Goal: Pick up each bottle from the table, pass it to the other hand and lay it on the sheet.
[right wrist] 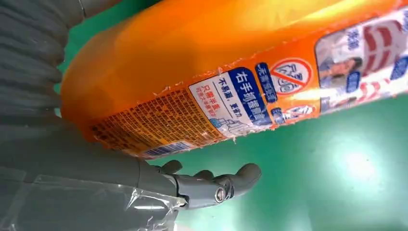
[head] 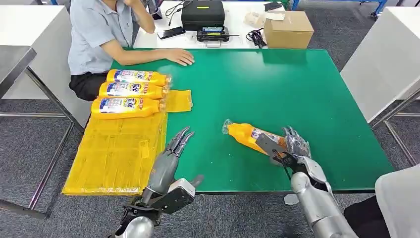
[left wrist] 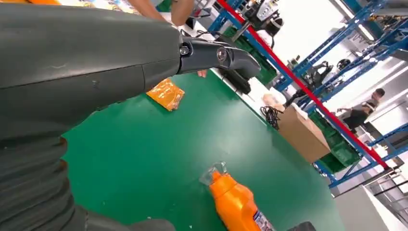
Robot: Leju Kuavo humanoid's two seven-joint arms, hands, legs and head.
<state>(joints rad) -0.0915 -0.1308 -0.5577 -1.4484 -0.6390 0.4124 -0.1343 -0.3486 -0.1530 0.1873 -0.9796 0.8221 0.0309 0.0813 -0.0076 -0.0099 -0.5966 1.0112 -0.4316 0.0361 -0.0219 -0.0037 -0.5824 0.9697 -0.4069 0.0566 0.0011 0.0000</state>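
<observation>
Here, orange bottle on green table, base in right hand fingers (cap outward)

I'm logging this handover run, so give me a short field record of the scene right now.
bottles on sheet: three, lying side by side on the yellow sheet
bottle in play: orange bottle on the green table
right robot hand: around that bottle's base
left robot hand: holds nothing, fingers extended
person: seated, hand on table

Place: workshop | blue steel racking | green worktable
</observation>
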